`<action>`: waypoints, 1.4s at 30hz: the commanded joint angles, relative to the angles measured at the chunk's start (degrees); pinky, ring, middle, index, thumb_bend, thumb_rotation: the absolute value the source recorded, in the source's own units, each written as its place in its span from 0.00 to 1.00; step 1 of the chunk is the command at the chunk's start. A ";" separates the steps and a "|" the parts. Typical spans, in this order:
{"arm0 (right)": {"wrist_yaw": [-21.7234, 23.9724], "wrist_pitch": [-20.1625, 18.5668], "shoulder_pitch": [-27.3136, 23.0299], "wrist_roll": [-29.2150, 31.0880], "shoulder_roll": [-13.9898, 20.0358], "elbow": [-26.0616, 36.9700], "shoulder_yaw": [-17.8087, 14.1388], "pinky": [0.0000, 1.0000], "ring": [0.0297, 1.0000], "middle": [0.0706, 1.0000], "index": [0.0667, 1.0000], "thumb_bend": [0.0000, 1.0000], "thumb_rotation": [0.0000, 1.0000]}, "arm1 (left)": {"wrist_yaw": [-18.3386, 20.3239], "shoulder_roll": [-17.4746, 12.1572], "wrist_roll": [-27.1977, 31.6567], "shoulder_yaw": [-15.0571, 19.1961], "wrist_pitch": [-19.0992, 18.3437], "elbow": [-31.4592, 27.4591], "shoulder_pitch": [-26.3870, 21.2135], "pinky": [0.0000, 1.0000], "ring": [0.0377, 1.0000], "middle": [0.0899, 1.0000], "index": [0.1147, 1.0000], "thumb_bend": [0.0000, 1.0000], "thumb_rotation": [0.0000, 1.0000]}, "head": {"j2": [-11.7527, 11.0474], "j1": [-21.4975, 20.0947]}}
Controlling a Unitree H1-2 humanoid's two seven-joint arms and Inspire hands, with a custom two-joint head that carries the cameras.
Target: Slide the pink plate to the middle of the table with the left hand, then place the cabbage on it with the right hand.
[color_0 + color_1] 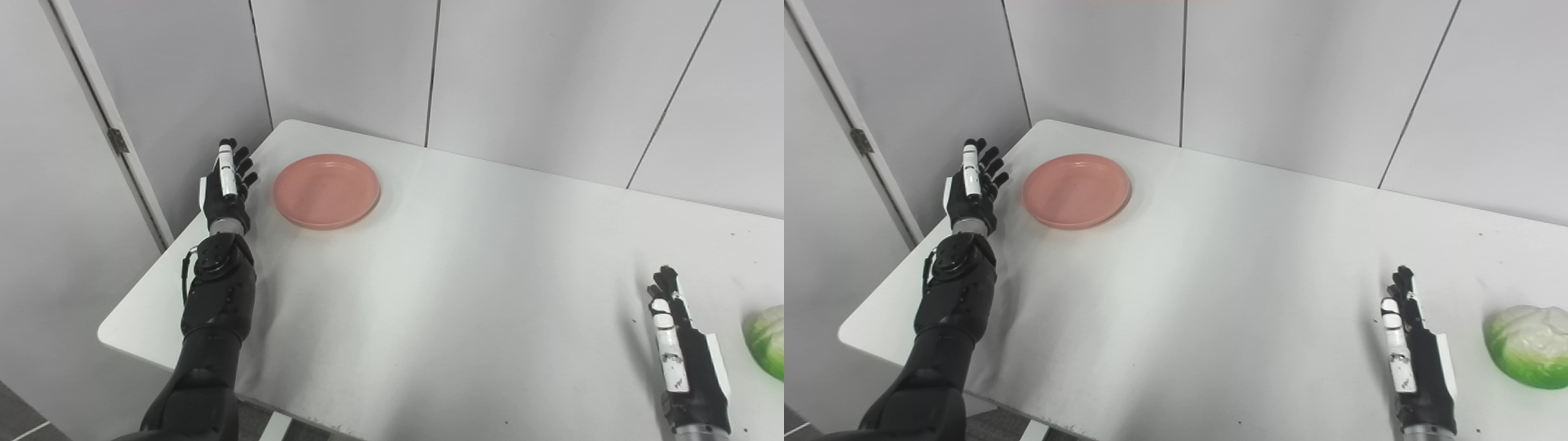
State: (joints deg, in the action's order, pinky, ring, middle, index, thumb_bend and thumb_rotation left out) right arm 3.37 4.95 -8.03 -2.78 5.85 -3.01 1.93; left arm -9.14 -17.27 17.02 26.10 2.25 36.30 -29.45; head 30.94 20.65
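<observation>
Pink plate [326, 191] sits near the worktop's [429, 294] far left corner; left hand [226, 187] beside it, fingers spread, holding nothing. Right hand [1418, 361] released beside cabbage [1528, 346] at right edge. Sliding not yet begun; next, contact the plate's rim.

My left hand [225, 187] sits at ten o'clock, arm stretched forward, fingers spread apart and empty. My right hand [1415, 355] rests at four o'clock, fingers straight, pointing toward twelve, holding nothing.

White table [429, 275]: pink plate [326, 191] far left, cabbage [1528, 346] near right edge.
</observation>
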 commanded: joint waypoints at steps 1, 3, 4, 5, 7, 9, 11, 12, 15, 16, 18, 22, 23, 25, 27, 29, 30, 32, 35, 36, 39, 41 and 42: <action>-0.01 -0.63 1.28 0.00 0.19 0.44 -0.26 0.99 0.97 0.98 0.98 0.09 1.00 | 0.40 -1.98 -0.02 -0.35 1.86 0.45 -3.38 0.87 0.90 0.89 0.86 0.41 1.00 | 0.08 0.02; -0.07 -1.08 1.33 0.06 0.06 0.62 -0.30 0.99 0.98 0.98 0.98 0.11 1.00 | 0.89 -2.00 0.36 -0.38 2.19 1.71 -3.64 0.88 0.90 0.89 0.87 0.41 1.00 | 0.06 0.00; -0.07 -1.11 1.33 0.08 0.01 0.66 -0.28 0.99 0.98 0.98 0.98 0.11 1.00 | 0.88 -1.97 0.55 -0.31 2.30 2.45 -3.89 0.88 0.90 0.89 0.87 0.41 1.00 | 0.03 -0.17; -0.07 -1.07 1.32 0.08 -0.01 0.67 -0.27 0.99 0.98 0.98 0.98 0.11 1.00 | 0.82 -1.95 0.64 -0.26 2.38 2.93 -4.07 0.87 0.90 0.88 0.86 0.41 1.00 | 0.03 -0.17; -0.15 -1.06 1.33 -0.02 -0.05 0.76 -0.24 0.99 0.98 0.98 0.98 0.11 1.00 | 0.89 -1.84 0.70 -0.34 2.45 4.22 -4.48 0.88 0.89 0.88 0.87 0.41 1.00 | 0.03 -0.17; -0.11 -0.99 1.31 -0.02 -0.03 0.68 -0.22 0.99 0.98 0.98 0.98 0.10 1.00 | 1.47 -1.93 0.40 -0.94 2.90 5.87 -4.80 0.89 0.90 0.89 0.87 0.40 1.00 | 0.03 -0.17; -0.03 -1.09 1.28 0.07 -0.03 0.67 -0.20 0.99 0.98 0.99 0.99 0.11 1.00 | 2.06 -1.75 0.35 -1.57 3.41 6.88 -4.96 0.89 0.90 0.89 0.87 0.40 1.00 | 0.00 -0.19; 0.04 -0.95 1.26 0.05 0.03 0.59 -0.16 1.00 0.98 0.99 0.99 0.11 1.00 | 2.22 -1.59 0.25 -1.92 3.66 7.52 -5.11 0.90 0.90 0.89 0.87 0.40 1.00 | -0.02 -0.32; 0.07 -0.22 1.23 0.00 0.05 0.36 -0.07 1.00 0.98 0.99 0.99 0.10 1.00 | 2.80 -1.35 -0.07 -2.99 4.41 9.68 -5.63 0.90 0.91 0.90 0.87 0.41 1.00 | 0.02 -0.39; 0.04 -0.02 1.23 -0.10 0.05 0.31 -0.02 0.99 0.98 0.99 0.99 0.10 1.00 | 2.98 -1.36 -0.03 -3.30 4.69 10.31 -5.78 0.90 0.91 0.90 0.88 0.41 1.00 | 0.04 -0.45; 0.01 -0.25 1.22 -0.26 0.05 0.31 0.04 0.99 0.98 0.99 0.99 0.11 1.00 | 3.32 -1.30 -0.13 -3.89 5.61 12.69 -6.47 0.90 0.91 0.90 0.87 0.42 1.00 | 0.05 -0.62; -0.14 -0.84 1.31 -0.25 -0.23 0.65 -0.02 1.00 0.98 0.99 0.99 0.11 1.00 | 4.24 -0.45 -0.33 -5.11 7.01 16.76 -7.87 0.91 0.91 0.90 0.88 0.41 1.00 | 0.06 -0.74; -0.01 -0.92 1.32 0.22 -0.36 0.70 -0.13 1.00 0.98 0.99 0.99 0.11 1.00 | 4.74 -0.17 -0.05 -5.25 7.50 17.41 -8.01 0.92 0.92 0.91 0.89 0.41 1.00 | 0.13 -0.87; 0.09 -0.89 1.27 0.70 -0.49 0.60 -0.27 1.00 0.98 0.99 0.99 0.12 1.00 | 5.50 0.19 0.18 -5.65 8.23 18.49 -8.19 0.93 0.92 0.91 0.89 0.40 1.00 | 0.15 -0.97; -0.12 -1.78 1.27 0.55 -0.65 0.99 -0.24 1.00 0.98 0.99 0.99 0.12 1.00 | 6.12 0.84 0.53 -5.85 8.11 18.49 -8.10 0.93 0.92 0.91 0.89 0.40 1.00 | 0.17 -1.24; -0.38 -2.29 1.30 0.01 -0.72 1.28 -0.11 1.00 0.98 0.98 0.99 0.12 1.00 | 6.71 1.31 0.40 -6.31 8.14 18.09 -7.79 0.92 0.92 0.91 0.89 0.40 1.00 | 0.18 -1.49; -0.53 -2.08 1.30 -0.42 -0.66 1.18 0.00 0.99 0.98 0.98 0.98 0.11 1.00 | 6.88 1.50 0.21 -6.61 8.21 17.98 -7.66 0.92 0.92 0.91 0.89 0.40 1.00 | 0.18 -1.64; -0.60 -1.45 1.30 -0.82 -0.60 0.88 0.11 0.98 0.97 0.98 0.98 0.12 1.00 | 7.00 1.93 -0.24 -7.24 8.26 17.91 -7.43 0.90 0.91 0.90 0.87 0.40 1.00 | 0.23 -1.79; -0.51 -1.68 1.37 -1.01 -0.69 1.05 0.15 0.98 0.97 0.98 0.98 0.13 1.00 | 7.83 2.60 -0.25 -7.99 7.77 17.00 -6.79 0.90 0.90 0.89 0.87 0.41 1.00 | 0.33 -2.13; -0.51 -1.77 1.38 -1.01 -0.74 1.14 0.14 0.98 0.97 0.98 0.98 0.13 1.00 | 7.85 2.83 -0.43 -8.28 7.44 16.46 -6.53 0.90 0.90 0.89 0.87 0.41 1.00 | 0.43 -2.40; -0.72 -1.82 1.35 -1.12 -0.99 1.04 0.09 0.97 0.96 0.97 0.98 0.13 1.00 | 8.58 3.63 -0.35 -8.99 6.57 14.99 -5.88 0.91 0.91 0.89 0.87 0.40 1.00 | 0.66 -2.98; -0.79 -1.85 1.31 -1.40 -1.04 0.96 0.17 0.97 0.96 0.97 0.97 0.14 1.00 | 8.67 3.97 -0.67 -9.77 6.19 14.33 -5.50 0.91 0.91 0.89 0.88 0.40 1.00 | 0.75 -3.36; -0.78 -1.85 1.31 -1.60 -1.01 1.00 0.24 0.97 0.96 0.97 0.97 0.14 1.00 | 8.60 4.07 -1.08 -10.34 6.04 14.00 -5.29 0.90 0.91 0.89 0.88 0.40 1.00 | 0.75 -3.36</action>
State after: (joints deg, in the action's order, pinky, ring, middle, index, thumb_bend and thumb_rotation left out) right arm 3.17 2.78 -7.22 -4.12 5.38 -1.91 1.97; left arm -0.96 -13.96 16.62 16.48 11.50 49.94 -35.74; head 31.64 17.23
